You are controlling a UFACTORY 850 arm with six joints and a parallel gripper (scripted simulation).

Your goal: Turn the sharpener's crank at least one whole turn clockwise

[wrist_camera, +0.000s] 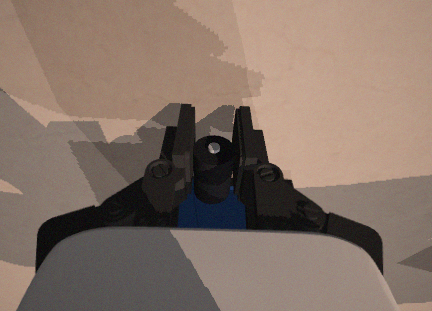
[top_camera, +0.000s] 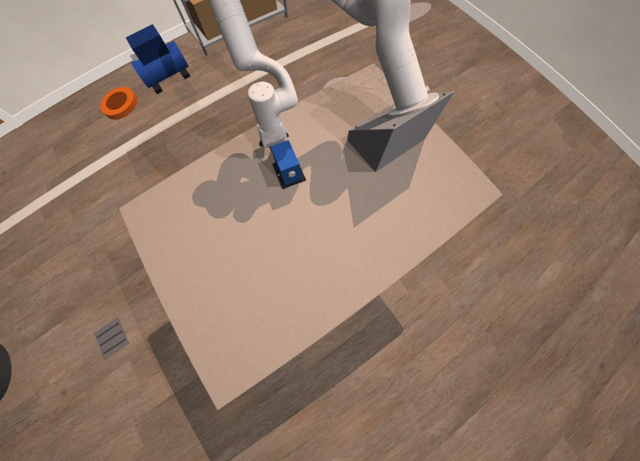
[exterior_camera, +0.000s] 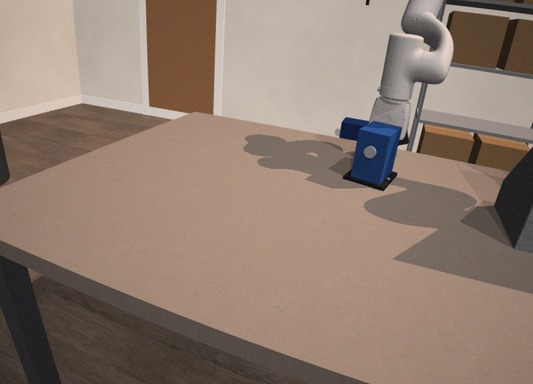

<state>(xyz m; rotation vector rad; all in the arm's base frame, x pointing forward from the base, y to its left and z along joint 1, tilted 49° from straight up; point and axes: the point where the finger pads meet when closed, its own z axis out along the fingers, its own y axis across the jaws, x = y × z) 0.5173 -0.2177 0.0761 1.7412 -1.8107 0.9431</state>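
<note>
The claw (wrist_camera: 214, 132) grips the crank's dark knob (wrist_camera: 214, 159), its long axis pointing toward twelve o'clock between the fingers.

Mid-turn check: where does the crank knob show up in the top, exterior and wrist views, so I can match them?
Top: not visible; it is hidden under the wrist, just up-left of the blue sharpener body.
Exterior: not visible; it is hidden behind the sharpener body, below the gripper housing.
Wrist: the dark knob sits centre frame, clamped in the gripper.
Shared landmark: the blue sharpener body, also seen below the knob in the wrist view.
</note>
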